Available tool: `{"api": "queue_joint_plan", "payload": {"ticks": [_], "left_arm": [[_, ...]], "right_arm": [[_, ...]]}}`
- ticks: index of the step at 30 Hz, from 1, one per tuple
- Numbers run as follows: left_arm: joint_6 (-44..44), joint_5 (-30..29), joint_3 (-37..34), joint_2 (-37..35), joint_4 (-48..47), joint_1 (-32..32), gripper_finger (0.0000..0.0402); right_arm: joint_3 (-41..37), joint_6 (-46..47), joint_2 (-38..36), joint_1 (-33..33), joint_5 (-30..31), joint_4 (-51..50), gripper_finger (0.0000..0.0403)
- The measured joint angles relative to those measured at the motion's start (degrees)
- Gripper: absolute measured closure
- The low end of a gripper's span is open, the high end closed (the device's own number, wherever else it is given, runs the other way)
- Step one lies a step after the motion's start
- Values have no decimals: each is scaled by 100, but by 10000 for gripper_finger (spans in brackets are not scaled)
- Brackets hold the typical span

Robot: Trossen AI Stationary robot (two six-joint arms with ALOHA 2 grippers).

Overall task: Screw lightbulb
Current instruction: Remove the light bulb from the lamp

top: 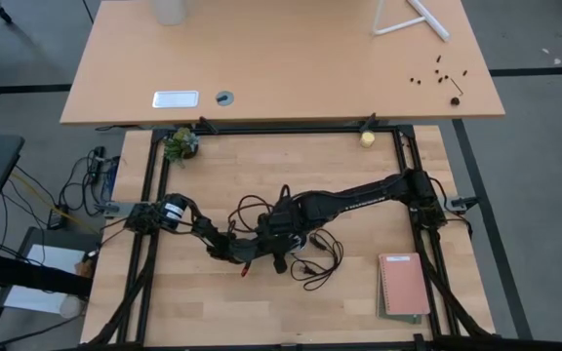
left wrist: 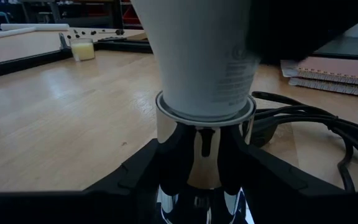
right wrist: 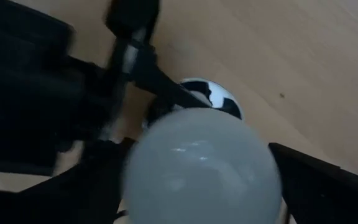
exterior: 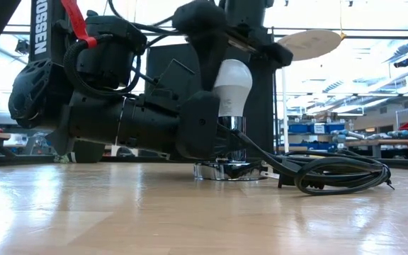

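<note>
The white lightbulb (exterior: 232, 83) stands upright with its base in the silver socket (exterior: 227, 170), which rests on the wooden table near its middle. A black cord (exterior: 338, 173) runs from the socket. My left gripper (left wrist: 197, 186) lies low at the table and is shut on the socket's chrome neck. My right gripper (right wrist: 201, 186) comes from above and is shut around the bulb's rounded head (right wrist: 197, 165). In the high view both grippers meet at mid-table, the left (top: 266, 244) and the right (top: 283, 226), and hide the bulb. My left gripper pinches the socket's chrome neck (left wrist: 197, 155), just below the bulb's collar, between its two fingers (left wrist: 138, 177). The fingers come level, from the table's left. The socket's base stays on the table, upright. My right gripper has the bulb's rounded head (right wrist: 166, 180) between its two fingers (right wrist: 316, 180), one on each side. The fingers come from above, pointing down. The bulb stands upright in the socket.
The black cord lies looped (top: 318, 255) to the right of the socket. Notebooks (top: 404, 285) lie at the near right. A pale-yellow candle in a glass and a small plant (top: 180, 144) sit at the far edge. A black frame rail (top: 410, 175) borders the table.
</note>
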Motion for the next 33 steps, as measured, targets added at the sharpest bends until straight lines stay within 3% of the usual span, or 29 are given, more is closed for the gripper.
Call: {"api": "queue_joint_plan", "payload": {"ticks": [14,24,28,33], "left_arm": [[0,5,0,0,2,0,208],[4,11,0,0,4,0,208],[4,12,0,0,4,0,208],[25,13,0,0,2,0,208]], "right_arm": [[-343,-118,-2,-96,-256,443,56],[-342,-549,-2,-96,-483,362,147],[-342,-1521,-2,-98,-546,351,153],[-342,-3730,-2,-98,-591,378,149]]}}
